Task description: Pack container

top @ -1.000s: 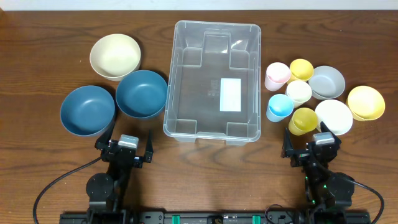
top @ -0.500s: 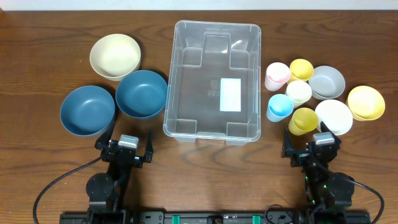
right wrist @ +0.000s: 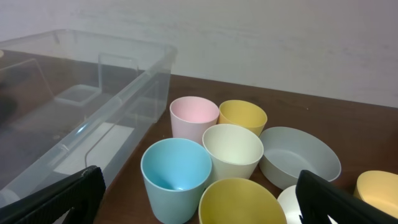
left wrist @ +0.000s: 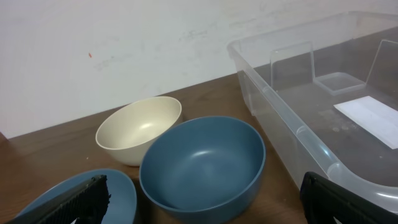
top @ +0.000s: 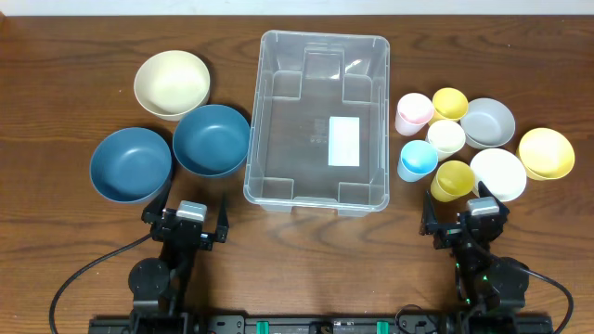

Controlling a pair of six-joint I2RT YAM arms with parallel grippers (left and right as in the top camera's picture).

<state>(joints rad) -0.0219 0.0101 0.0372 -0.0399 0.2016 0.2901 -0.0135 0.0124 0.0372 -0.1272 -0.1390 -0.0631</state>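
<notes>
The container (top: pixel 297 158), a large clear bin with a white label on its base, stands empty at the table's middle; its near corner shows in the left wrist view (left wrist: pixel 292 118) and its side wall in the right wrist view (right wrist: pixel 118 99). My left gripper (top: pixel 186 221) rests open near the front edge, just in front of two blue bowls (top: pixel 212 139) (top: pixel 131 164), nothing between its fingers (left wrist: pixel 87 196). Also open and empty, my right gripper (top: pixel 466 221) sits at the front right, facing a light blue cup (right wrist: pixel 176 174) and a mustard cup (right wrist: pixel 239 202).
A cream bowl (top: pixel 172 83) lies at the back left. Right of the bin stand pink (top: pixel 414 112), yellow (top: pixel 450 102) and cream (top: pixel 446 136) cups, plus grey (top: pixel 488 122), white (top: pixel 498 173) and yellow (top: pixel 546 153) bowls.
</notes>
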